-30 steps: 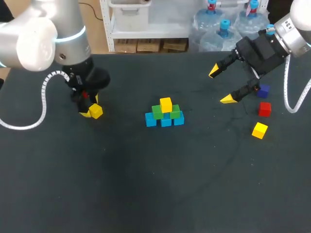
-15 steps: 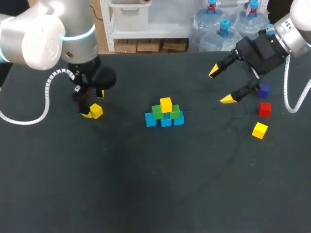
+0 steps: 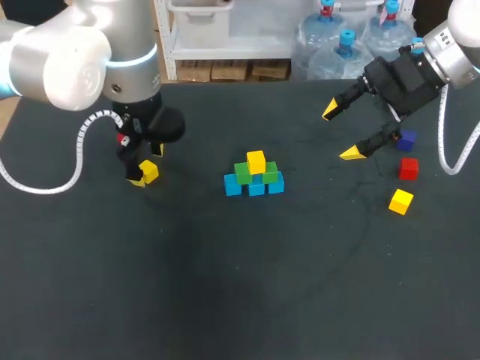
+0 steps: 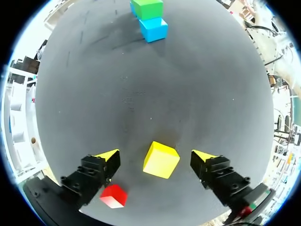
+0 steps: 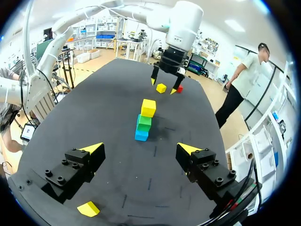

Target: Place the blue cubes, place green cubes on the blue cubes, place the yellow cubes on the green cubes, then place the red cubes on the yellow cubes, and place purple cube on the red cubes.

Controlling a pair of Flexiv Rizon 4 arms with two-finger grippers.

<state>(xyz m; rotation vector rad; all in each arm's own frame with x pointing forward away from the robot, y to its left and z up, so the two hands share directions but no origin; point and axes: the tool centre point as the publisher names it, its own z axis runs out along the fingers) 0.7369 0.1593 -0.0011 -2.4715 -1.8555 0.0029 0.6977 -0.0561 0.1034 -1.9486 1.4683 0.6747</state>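
Yellow cube (image 3: 400,201), small and solid, at near right on the dark matte table (image 3: 225,300): lying loose, position unchanged over the last second.

Farther in, at table centre, partial stack: three small blue cubes (image 3: 256,187) in a row, two small green cubes (image 3: 242,172) on them, top yellow cube (image 3: 256,161) on the greens. Undisturbed.

About level with the stack, at left, left yellow cube (image 4: 161,160): flat on the table between the fingers of the left gripper (image 3: 148,165). Fingers spread, clear of the cube on both sides, grasping nothing. Second red cube (image 4: 113,196) just beside one finger. Change noted: left arm shifted rightward, toward the centre, wrist following, with fingertips kept about the cube and the cube itself not moved. Judged: lining up on this cube; closing and lift not yet made. Two yellow cubes off the stack; red and purple layers not begun.

Farther right, small red cube (image 3: 408,168), then small purple cube (image 3: 406,139) beyond it: both unmoved. Above them, right gripper (image 3: 340,133): fingers wide apart, empty, no shift recorded.
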